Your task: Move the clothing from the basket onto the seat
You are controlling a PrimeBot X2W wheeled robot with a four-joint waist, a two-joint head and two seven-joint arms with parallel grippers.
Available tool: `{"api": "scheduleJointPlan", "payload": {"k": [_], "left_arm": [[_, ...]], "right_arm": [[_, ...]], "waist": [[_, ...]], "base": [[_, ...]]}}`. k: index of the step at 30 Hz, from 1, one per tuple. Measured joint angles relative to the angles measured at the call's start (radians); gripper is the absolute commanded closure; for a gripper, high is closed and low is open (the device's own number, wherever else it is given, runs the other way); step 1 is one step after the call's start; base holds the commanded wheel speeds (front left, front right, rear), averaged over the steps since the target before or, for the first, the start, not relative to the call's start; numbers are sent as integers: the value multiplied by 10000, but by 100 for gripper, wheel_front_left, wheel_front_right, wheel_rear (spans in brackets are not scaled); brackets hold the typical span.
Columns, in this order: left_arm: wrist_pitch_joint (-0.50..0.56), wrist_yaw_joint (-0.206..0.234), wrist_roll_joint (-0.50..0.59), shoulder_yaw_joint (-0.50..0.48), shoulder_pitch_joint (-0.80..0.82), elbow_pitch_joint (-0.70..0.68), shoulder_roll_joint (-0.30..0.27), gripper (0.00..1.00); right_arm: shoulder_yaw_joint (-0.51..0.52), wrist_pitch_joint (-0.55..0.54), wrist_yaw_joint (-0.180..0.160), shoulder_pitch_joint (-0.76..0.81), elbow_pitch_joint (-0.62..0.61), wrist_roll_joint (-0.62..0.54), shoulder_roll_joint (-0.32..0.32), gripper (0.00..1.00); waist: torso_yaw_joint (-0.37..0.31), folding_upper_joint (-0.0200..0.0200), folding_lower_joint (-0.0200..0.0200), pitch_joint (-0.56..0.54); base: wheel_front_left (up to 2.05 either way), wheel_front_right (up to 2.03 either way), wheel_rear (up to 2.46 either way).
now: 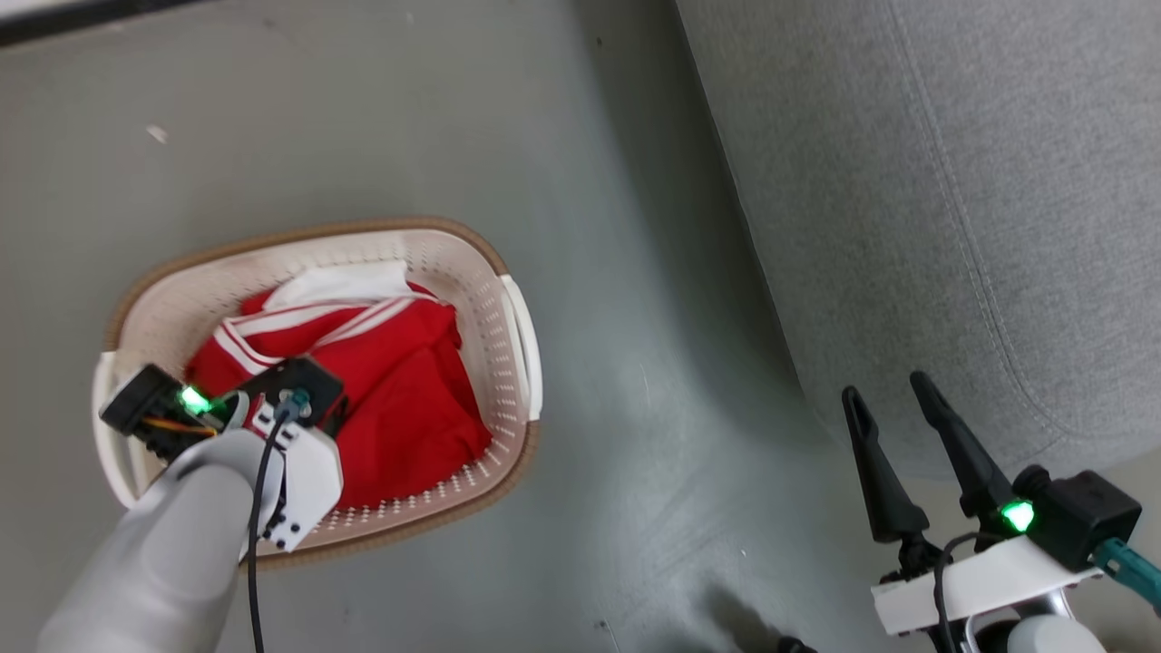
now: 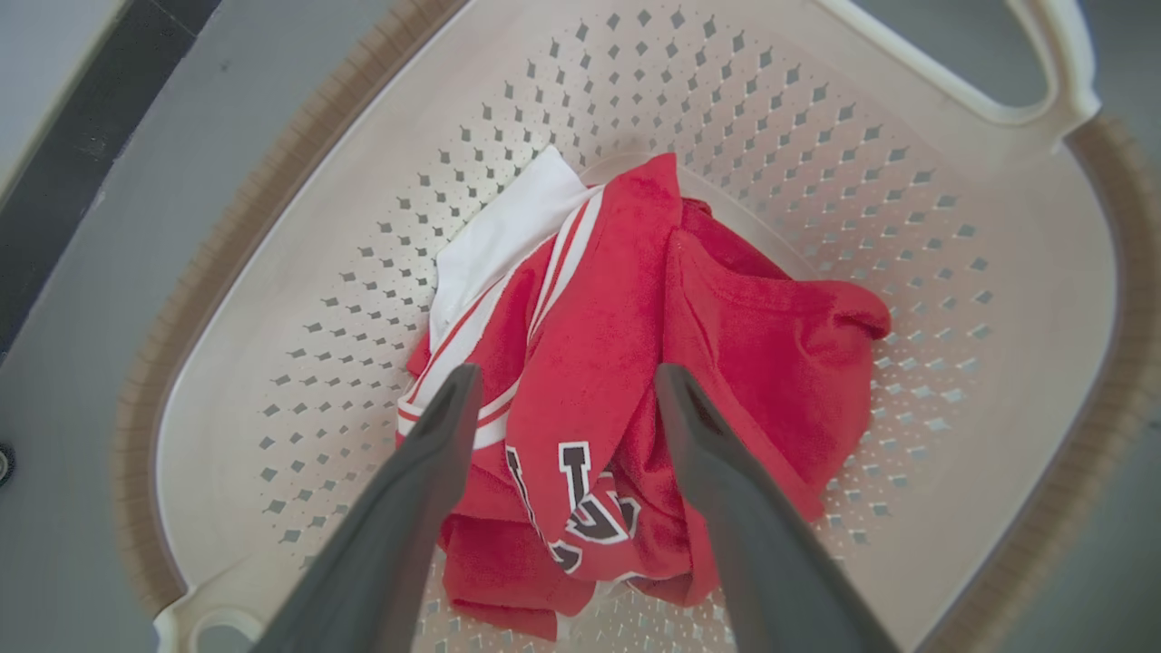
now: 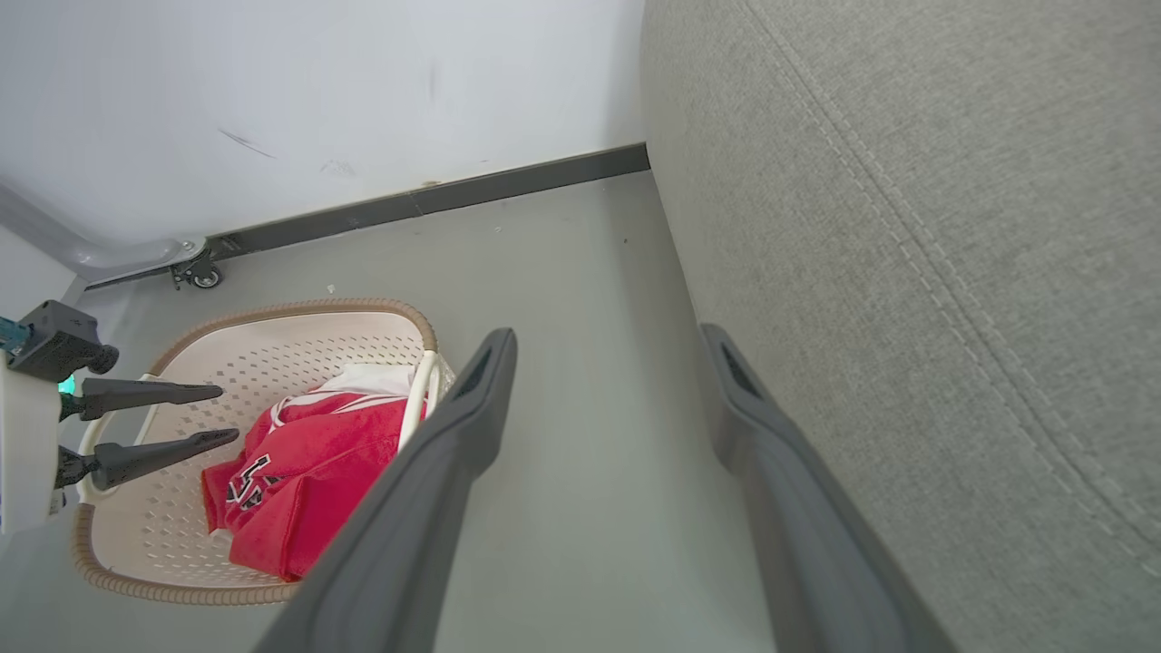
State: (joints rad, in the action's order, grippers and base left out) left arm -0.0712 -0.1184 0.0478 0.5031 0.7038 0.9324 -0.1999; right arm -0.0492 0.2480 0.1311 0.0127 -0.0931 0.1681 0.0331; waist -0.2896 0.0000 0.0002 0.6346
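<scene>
Your left gripper (image 2: pixel 567 374) hangs spread wide and empty above the crumpled red clothing (image 2: pixel 762 363), which lies inside the cream basket (image 2: pixel 272 363) on the grey floor (image 1: pixel 617 363). Your right gripper (image 1: pixel 883 385) is also spread and empty, over the floor beside the grey seat (image 1: pixel 952 227), well apart from the basket.

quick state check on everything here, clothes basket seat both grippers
basket: upright on the floor, not yet emptied
clothing: crumpled heap in the basket, not gripped
seat: no clothing on the part in view
left gripper: open, over the clothing
right gripper: open, holding nothing, beside the seat
</scene>
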Motion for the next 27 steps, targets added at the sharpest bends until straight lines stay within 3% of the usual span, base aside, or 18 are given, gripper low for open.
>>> {"api": "scheduleJointPlan", "payload": {"k": [27], "left_arm": [[1110,-90,-27,800,1995,1806,-347,0]], "right_arm": [[-752,17,0,-1685,-169,596,2,0]], "waist": [[-964,0,0,2345]], "base": [[0,0,0]]}}
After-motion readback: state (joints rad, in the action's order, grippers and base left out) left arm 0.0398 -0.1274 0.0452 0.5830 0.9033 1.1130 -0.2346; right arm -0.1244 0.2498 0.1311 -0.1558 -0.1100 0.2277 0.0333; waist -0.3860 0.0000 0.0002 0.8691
